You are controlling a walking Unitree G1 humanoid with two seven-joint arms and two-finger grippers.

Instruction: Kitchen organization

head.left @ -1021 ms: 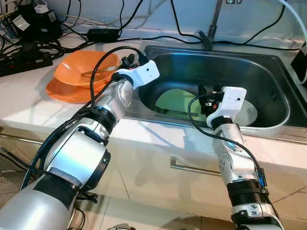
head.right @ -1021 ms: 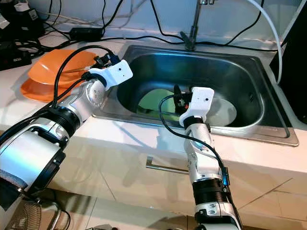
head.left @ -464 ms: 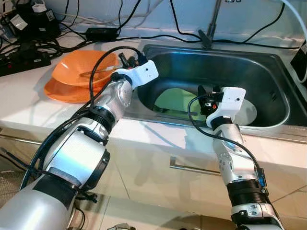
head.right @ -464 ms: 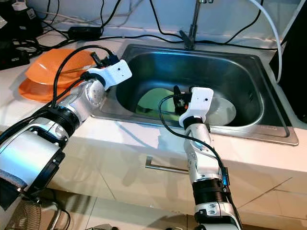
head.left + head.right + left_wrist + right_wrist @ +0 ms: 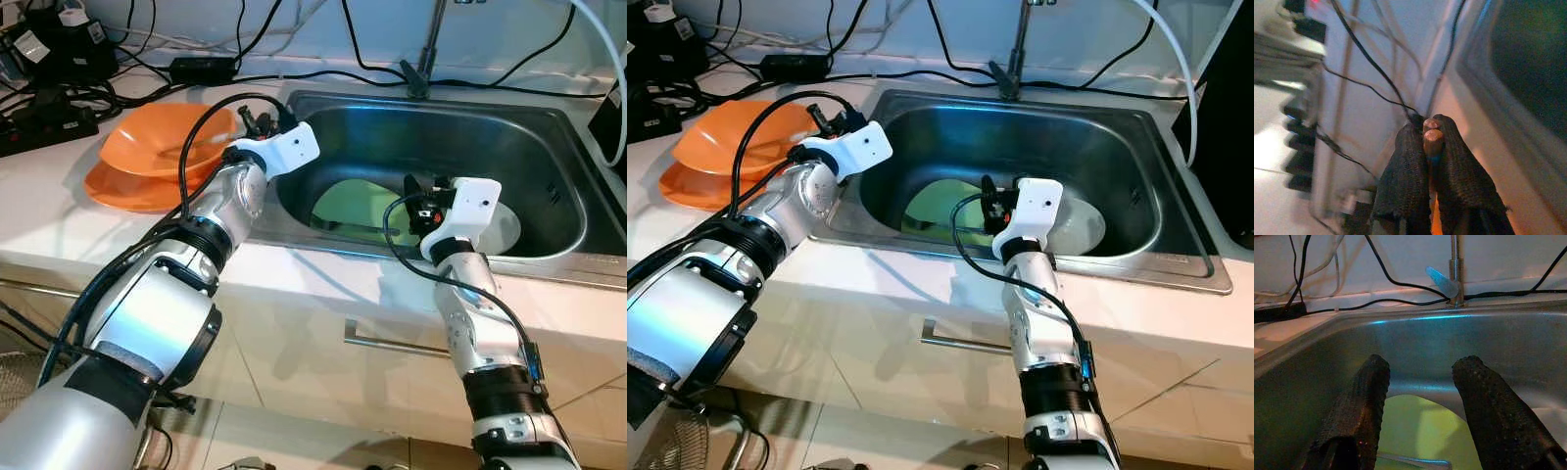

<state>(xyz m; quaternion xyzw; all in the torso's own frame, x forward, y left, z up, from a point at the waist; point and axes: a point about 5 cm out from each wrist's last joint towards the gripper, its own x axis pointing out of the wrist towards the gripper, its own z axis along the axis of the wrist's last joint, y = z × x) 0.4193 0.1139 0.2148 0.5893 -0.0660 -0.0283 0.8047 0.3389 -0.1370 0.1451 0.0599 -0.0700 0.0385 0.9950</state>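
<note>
On the left of the desk (image 5: 59, 220) you have two stacked orange bowls (image 5: 157, 157). Your left gripper (image 5: 1432, 142) hangs between those bowls and the sink (image 5: 549, 137) rim, jaws clenched on a pair of thin wooden sticks, probably chopsticks (image 5: 1432, 134). Judgement: choose the drop point first, then lower before you let go, so the sticks do not roll off the desk.

In the sink lie a green plate (image 5: 358, 206) and, beside it on the right, a white plate (image 5: 505, 230), with a thin metal utensil across the green one. Your right gripper (image 5: 1420, 382) hovers above the green plate, jaws released and holding nothing. Judgement: come in low at the plate's edge, since a flat plate on steel gives little to grip.
</note>
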